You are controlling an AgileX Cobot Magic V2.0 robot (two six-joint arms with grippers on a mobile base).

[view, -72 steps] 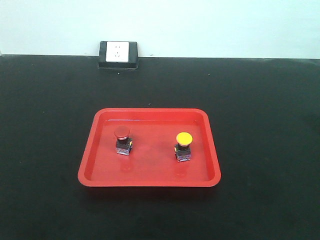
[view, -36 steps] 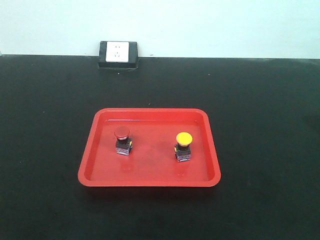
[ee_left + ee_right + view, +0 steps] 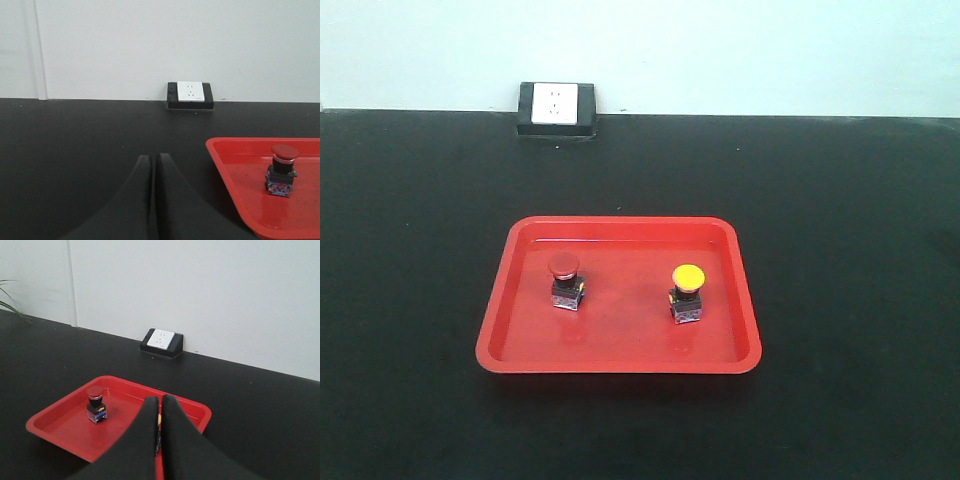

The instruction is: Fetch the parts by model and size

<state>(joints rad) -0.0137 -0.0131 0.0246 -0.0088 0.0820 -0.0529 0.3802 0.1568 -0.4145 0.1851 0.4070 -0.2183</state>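
Waiting, no pick begun | red-capped switch [image 3: 565,281] and yellow-capped switch [image 3: 687,293] upright in red tray [image 3: 620,355] | left gripper [image 3: 152,165] and right gripper [image 3: 161,404] pressed together, empty | next: spread fingers, reach in

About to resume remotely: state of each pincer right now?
Left pincer: closed, holding nothing, over the black table.
Right pincer: closed, holding nothing, in front of the red tray.

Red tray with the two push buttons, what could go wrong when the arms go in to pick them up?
Both end effectors, left and right, look shut, so they must open first. The red button and yellow button stand upright on small bases and could tip if nudged. The red tray has a raised rim that a low approach might catch.
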